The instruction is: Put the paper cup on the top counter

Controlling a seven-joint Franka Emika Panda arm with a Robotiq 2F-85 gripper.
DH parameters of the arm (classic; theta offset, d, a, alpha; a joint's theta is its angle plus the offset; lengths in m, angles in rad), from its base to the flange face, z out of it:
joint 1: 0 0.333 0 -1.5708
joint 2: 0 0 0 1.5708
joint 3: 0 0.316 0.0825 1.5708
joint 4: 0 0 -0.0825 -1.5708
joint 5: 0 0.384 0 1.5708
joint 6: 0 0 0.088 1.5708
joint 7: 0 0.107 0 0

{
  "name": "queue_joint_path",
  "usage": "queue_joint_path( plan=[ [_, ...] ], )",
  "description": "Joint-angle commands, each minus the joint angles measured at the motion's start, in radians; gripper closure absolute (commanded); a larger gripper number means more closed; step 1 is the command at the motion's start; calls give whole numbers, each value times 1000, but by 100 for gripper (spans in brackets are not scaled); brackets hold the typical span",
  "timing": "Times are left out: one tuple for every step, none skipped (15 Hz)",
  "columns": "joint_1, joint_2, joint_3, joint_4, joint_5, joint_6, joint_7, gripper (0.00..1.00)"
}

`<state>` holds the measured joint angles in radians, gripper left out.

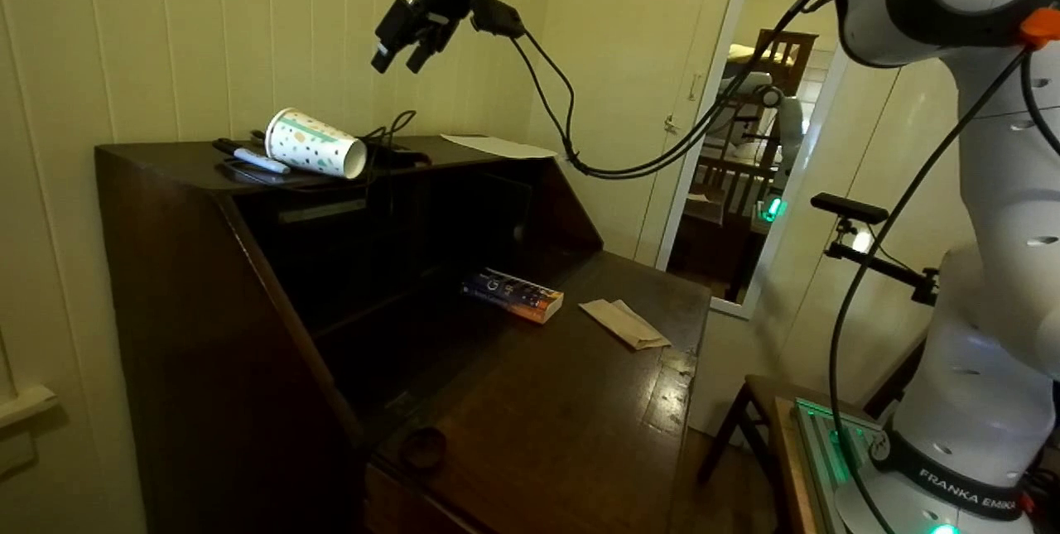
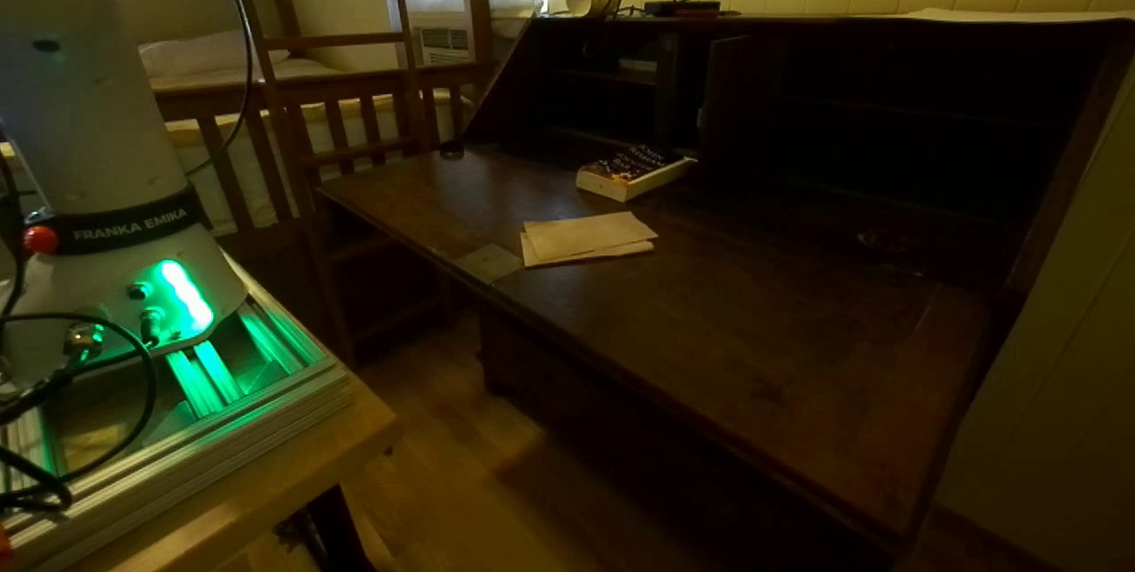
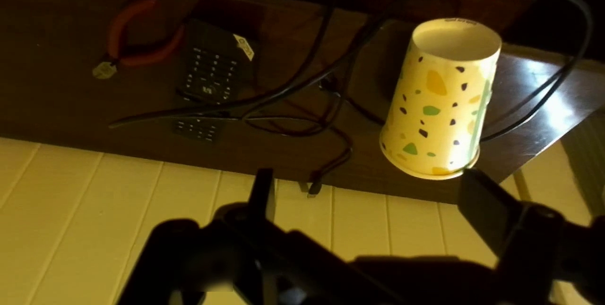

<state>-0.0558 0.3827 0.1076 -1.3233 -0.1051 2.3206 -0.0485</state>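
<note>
Pinch paper cup (image 1: 315,145), on its side below wide, empty pincer (image 3: 368,189), gently across middle: likely light, easily dented, apt to roll.

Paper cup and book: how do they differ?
The paper cup lies on its side on the top counter; the book lies flat on the lower desk level. The cup is round and tapered, the book a rectangular block. The cup is pale and speckled; the book's cover is mostly dark. Neither is in the gripper.
</note>
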Motion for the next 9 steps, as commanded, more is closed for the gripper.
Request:
queue_joint_path(
  plan=[
    [104, 157, -76, 207, -28, -39, 158, 0],
    [122, 198, -82, 264, -22, -57, 164, 0],
    [132, 233, -85, 305, -15, -78, 150, 0],
    [140, 266, -85, 349, -11, -94, 130, 0],
    [145, 302, -84, 390, -13, -112, 96, 0],
    [147, 334, -83, 432, -12, -132, 67, 0],
    [150, 365, -82, 473, -12, -149, 45, 0],
    [151, 397, -81, 513, -8, -162, 29, 0],
    [150, 427, -77, 555, -3, -174, 10, 0]
  ],
)
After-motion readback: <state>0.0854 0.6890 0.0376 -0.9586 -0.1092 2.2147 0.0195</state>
